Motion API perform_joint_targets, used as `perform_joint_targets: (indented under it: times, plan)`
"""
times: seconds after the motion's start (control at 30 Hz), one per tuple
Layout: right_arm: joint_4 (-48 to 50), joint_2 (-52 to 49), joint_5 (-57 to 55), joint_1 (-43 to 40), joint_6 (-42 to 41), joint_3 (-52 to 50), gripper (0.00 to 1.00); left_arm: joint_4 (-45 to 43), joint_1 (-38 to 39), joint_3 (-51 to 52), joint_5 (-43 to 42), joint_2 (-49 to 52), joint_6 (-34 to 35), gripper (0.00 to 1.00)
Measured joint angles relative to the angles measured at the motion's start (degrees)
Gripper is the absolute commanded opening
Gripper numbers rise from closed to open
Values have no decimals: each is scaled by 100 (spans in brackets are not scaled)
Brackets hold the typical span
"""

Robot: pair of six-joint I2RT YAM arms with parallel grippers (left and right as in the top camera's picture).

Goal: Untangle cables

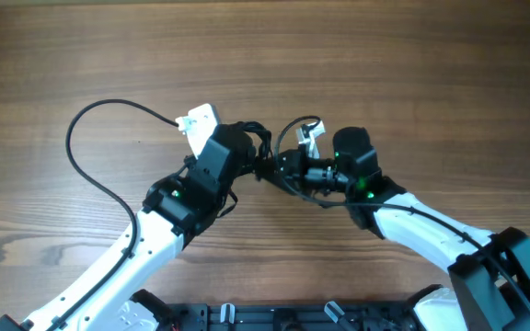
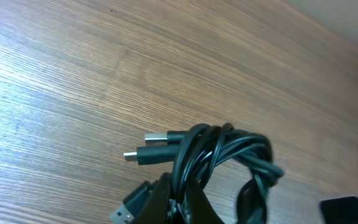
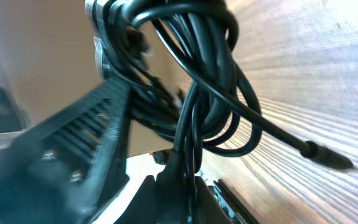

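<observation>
Overhead: knotted cables (image 1: 265,161) held up around mid-table, nearer the front edge, between left gripper (image 1: 251,152) and right gripper (image 1: 288,167).
Left wrist: pinching the bundle, two plugs (image 2: 151,146) jutting free.
Right wrist: clamped on the same tangle.
Seemingly early loosening; next calls for gentle pulling apart.

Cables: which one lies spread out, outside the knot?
None; they are all wound into a tight bundle.
</observation>
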State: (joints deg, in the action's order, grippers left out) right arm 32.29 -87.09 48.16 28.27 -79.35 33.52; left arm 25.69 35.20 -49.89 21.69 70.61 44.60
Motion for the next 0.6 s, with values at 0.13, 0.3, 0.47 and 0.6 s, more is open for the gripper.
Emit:
perform_joint_targets:
  times: [0.13, 0.3, 0.47, 0.6]
  plan:
    - [374, -2, 544, -422, -4, 0, 4, 44, -52, 0, 120, 0, 2, 4]
    - [1429, -15, 658, -557, -356, -28, 5, 223, -131, 0, -83, -17, 4, 4]
    - [1657, -15, 422, -555, -184, -37, 5, 426, -129, 0, -592, -17, 7, 4]
    - [741, -11, -170, -555, 1071, -37, 4, 435, -20, 0, -984, -17, 7, 4]
